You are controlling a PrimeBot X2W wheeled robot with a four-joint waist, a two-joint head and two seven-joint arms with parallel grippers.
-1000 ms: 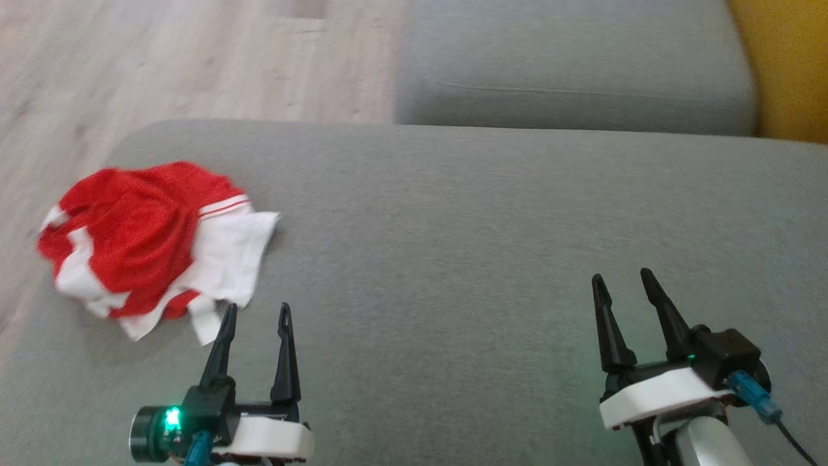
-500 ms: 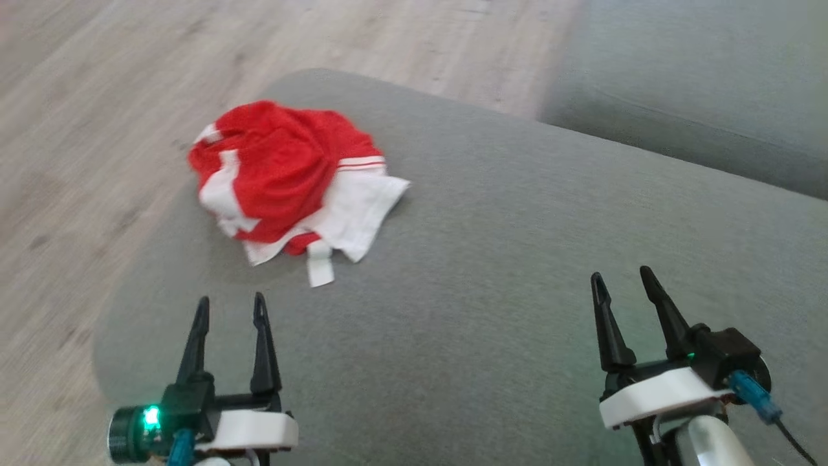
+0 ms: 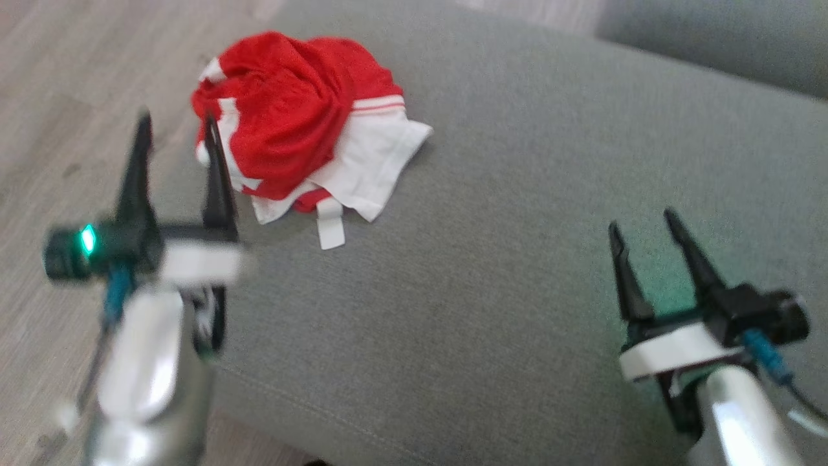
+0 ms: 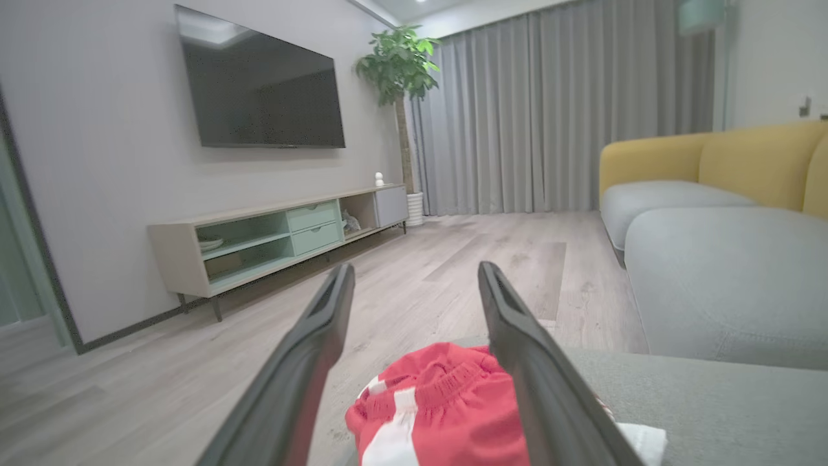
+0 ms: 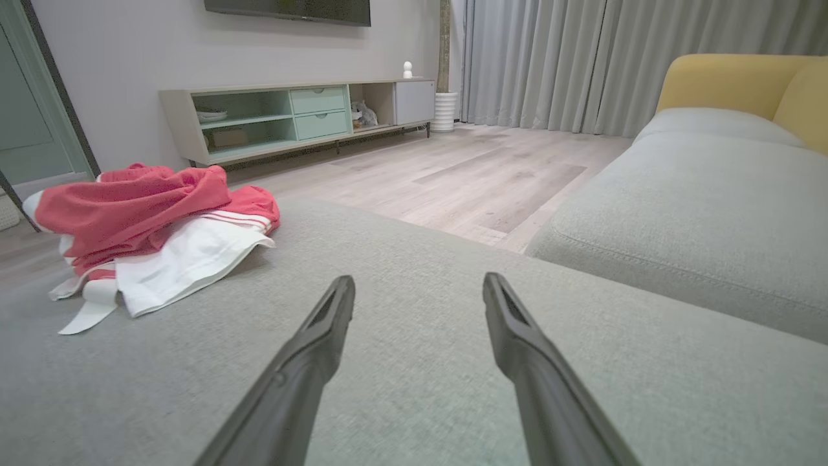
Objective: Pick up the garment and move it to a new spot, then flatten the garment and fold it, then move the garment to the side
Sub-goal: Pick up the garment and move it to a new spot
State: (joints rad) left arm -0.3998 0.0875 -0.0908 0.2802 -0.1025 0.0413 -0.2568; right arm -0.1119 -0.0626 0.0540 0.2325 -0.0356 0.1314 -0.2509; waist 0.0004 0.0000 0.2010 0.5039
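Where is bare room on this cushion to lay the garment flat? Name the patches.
Widest bare patch: the cushion between the garment and the right claw. Also bare: the near strip toward the front edge. Crowded: the far left corner, with the garment and left claw.

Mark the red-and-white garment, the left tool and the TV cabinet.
red-and-white garment (image 3: 284, 123), head view, on the bunched red fabric.
left tool (image 3: 176, 118), head view, midway between its two fingertips.
TV cabinet (image 4: 315, 238), left wrist view, on its lower green drawer front.
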